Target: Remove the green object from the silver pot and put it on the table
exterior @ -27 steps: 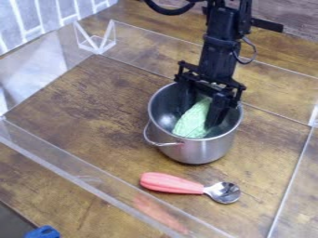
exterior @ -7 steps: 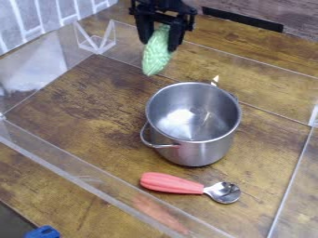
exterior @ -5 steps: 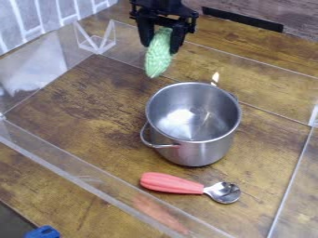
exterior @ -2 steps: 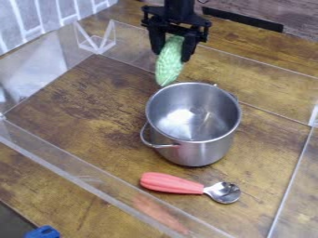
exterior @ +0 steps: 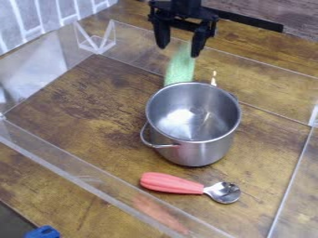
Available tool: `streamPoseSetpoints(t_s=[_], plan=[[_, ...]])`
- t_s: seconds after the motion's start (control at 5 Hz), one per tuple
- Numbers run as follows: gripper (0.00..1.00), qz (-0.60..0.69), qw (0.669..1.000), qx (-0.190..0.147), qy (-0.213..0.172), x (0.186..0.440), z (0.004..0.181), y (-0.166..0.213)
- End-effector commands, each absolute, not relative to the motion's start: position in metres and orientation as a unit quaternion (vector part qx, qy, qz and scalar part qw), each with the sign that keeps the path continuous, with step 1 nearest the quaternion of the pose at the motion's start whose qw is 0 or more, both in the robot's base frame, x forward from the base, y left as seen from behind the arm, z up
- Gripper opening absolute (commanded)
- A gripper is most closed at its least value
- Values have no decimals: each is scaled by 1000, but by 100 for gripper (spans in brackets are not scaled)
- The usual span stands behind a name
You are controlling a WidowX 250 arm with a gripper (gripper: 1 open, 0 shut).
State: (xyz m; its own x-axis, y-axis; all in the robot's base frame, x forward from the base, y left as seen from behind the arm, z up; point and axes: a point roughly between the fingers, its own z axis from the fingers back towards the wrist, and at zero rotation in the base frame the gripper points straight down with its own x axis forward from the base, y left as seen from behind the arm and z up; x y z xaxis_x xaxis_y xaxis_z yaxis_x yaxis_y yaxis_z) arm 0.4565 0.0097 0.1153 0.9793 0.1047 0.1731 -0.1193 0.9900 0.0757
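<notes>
The silver pot (exterior: 189,149) stands on the table (exterior: 87,107) right of centre, and its inside looks bare. My gripper (exterior: 180,39) hangs above and behind the pot's far rim, its fingers (exterior: 162,35) spread open. The green object (exterior: 181,67) shows as a blurred light-green streak just under the fingers. It is in the air, free of them, over the wood behind the pot's far rim.
A red-handled spoon (exterior: 187,184) lies in front of the pot. Clear acrylic walls (exterior: 74,177) edge the tabletop. A clear folded stand (exterior: 93,37) sits at the back left. A blue item (exterior: 44,232) shows at the bottom-left corner.
The gripper carried the green object rightward from the back left toward the pot's far rim, then spread its fingers. The object has left them and is dropping, blurred.
</notes>
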Motion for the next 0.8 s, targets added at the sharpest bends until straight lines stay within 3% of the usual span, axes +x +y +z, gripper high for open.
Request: streamPoseSetpoints(t_s=[0.0, 0.6], plan=[[100, 65, 989, 42, -125, 457, 158, 31], [100, 53, 994, 41, -82, 445, 108, 43]])
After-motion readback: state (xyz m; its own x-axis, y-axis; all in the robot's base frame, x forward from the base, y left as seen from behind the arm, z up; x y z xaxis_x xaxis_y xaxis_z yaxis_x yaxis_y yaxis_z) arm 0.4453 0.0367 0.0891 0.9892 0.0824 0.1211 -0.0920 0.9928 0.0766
